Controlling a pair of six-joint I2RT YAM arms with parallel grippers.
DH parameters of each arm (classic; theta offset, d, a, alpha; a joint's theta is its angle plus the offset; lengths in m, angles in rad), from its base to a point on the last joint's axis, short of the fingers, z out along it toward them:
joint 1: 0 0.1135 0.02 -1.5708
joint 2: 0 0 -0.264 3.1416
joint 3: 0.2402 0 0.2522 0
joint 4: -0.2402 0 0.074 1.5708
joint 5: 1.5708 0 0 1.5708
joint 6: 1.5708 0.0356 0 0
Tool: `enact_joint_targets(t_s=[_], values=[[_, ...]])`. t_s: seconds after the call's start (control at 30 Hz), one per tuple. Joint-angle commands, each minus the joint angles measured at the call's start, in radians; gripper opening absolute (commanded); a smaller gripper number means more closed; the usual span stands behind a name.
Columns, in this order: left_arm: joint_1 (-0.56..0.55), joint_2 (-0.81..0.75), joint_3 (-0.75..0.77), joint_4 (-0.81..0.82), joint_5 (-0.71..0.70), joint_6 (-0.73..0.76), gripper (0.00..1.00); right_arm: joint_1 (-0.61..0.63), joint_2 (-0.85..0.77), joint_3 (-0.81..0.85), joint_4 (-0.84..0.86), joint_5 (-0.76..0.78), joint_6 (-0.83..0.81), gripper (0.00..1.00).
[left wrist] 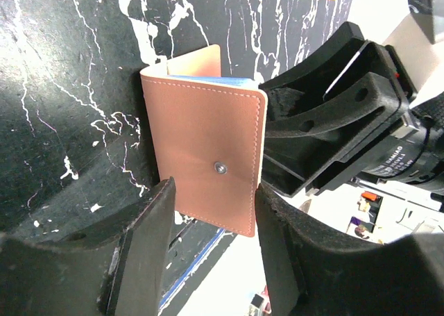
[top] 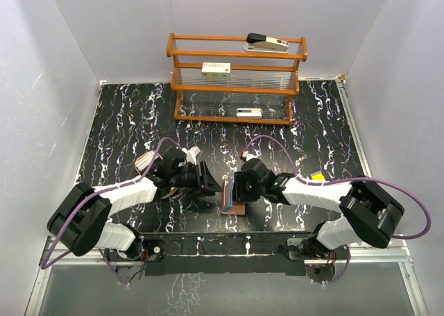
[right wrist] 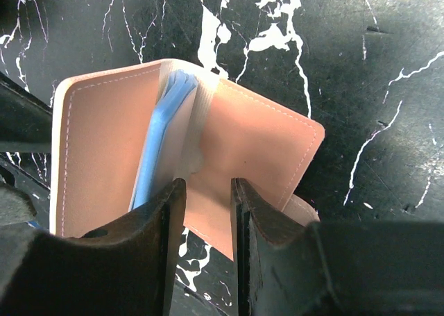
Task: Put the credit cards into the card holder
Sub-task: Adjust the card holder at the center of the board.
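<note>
The card holder point(left wrist: 201, 135), a reddish-brown leather bifold, stands half open on the black table near its front edge. It also shows in the top view point(top: 234, 203). In the right wrist view the card holder point(right wrist: 263, 135) spreads in a V, with a blue layer point(right wrist: 158, 139) and a pale pocket at the fold. I cannot tell whether that layer is one of the credit cards. My left gripper point(left wrist: 215, 191) is open, its fingers on either side of the holder's lower edge. My right gripper point(right wrist: 208, 191) is open over the right cover, leather showing in the gap.
A wooden rack point(top: 236, 80) with white boxes stands at the back of the table. A small yellow object point(top: 316, 177) lies beside the right arm. The table's front edge runs just below the holder. A pale flat piece point(top: 193, 151) lies by the left arm.
</note>
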Motion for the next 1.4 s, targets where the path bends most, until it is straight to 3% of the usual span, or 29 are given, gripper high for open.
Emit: enact_joint_targets(t_s=[0.0,0.4,0.87,1.0,1.17,1.37], values=[[-0.004,0.018,0.039,-0.035,0.011,0.03,0.48,0.006,-0.014,0.062,-0.009,0.014,-0.024,0.31],[-0.004,0.024,0.099,-0.089,0.014,0.038,0.54,0.007,0.019,0.117,0.087,-0.04,-0.011,0.32],[-0.003,0.053,0.11,-0.172,-0.013,0.08,0.48,0.006,0.015,0.09,0.156,-0.118,0.023,0.31],[-0.003,0.038,0.117,-0.211,-0.038,0.093,0.37,0.007,0.02,0.083,0.153,-0.119,0.025,0.31],[-0.003,0.038,0.085,-0.167,-0.023,0.108,0.05,0.006,0.014,0.084,0.107,-0.085,0.023,0.31],[-0.003,0.078,0.066,0.027,0.094,0.081,0.03,0.007,-0.046,0.081,0.011,0.0,0.013,0.34]])
